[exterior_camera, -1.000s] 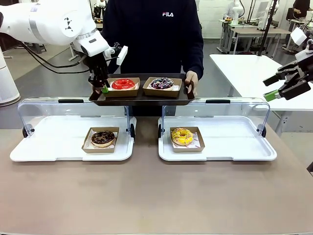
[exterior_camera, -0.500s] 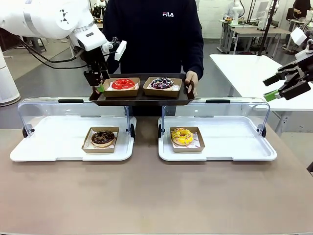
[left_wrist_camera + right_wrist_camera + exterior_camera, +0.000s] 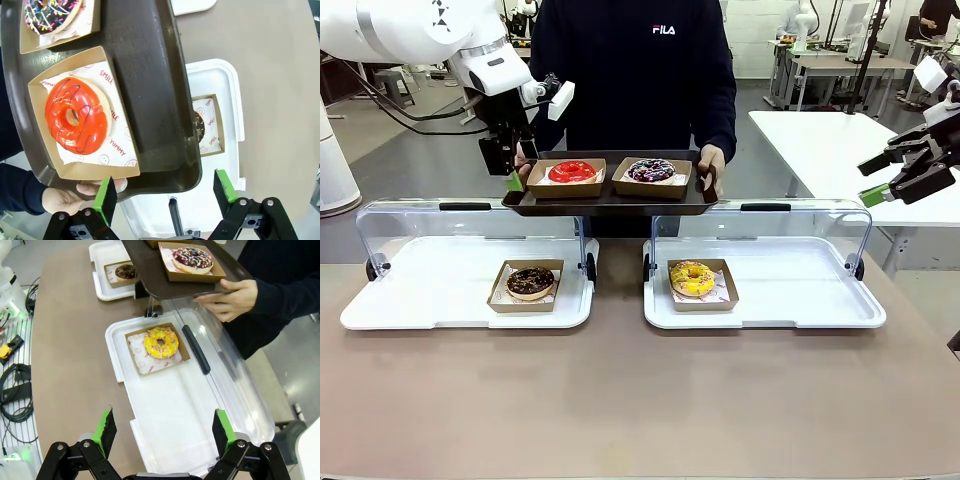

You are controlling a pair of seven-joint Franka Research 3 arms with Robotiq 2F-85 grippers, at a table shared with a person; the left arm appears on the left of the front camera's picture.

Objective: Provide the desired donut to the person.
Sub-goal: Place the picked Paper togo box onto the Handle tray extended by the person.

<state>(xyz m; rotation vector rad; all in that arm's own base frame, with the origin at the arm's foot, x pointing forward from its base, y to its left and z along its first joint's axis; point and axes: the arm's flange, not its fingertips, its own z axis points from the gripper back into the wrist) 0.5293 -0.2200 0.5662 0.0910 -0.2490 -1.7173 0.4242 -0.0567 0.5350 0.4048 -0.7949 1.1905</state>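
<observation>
- White rounded left arm (image 3: pixel 420 35), with a black cable (image 3: pixel 410 118) and a black gripper (image 3: pixel 162 192) with green pads.
- Person (image 3: pixel 632 70) wears a black long-sleeved sweatshirt with a white "FILA" logo (image 3: pixel 663 29).

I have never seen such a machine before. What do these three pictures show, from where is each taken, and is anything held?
Two white robot arms share a table with a person. The front picture looks across the table at the person, who holds a dark tray with a red donut and a sprinkled donut. The other two pictures come from cameras on each arm's wrist. The left tool is open and holds nothing beside the tray's end; the right tool is open and holds nothing, off to the side. On the table, two white lidded trays hold a chocolate donut and a yellow donut.
</observation>
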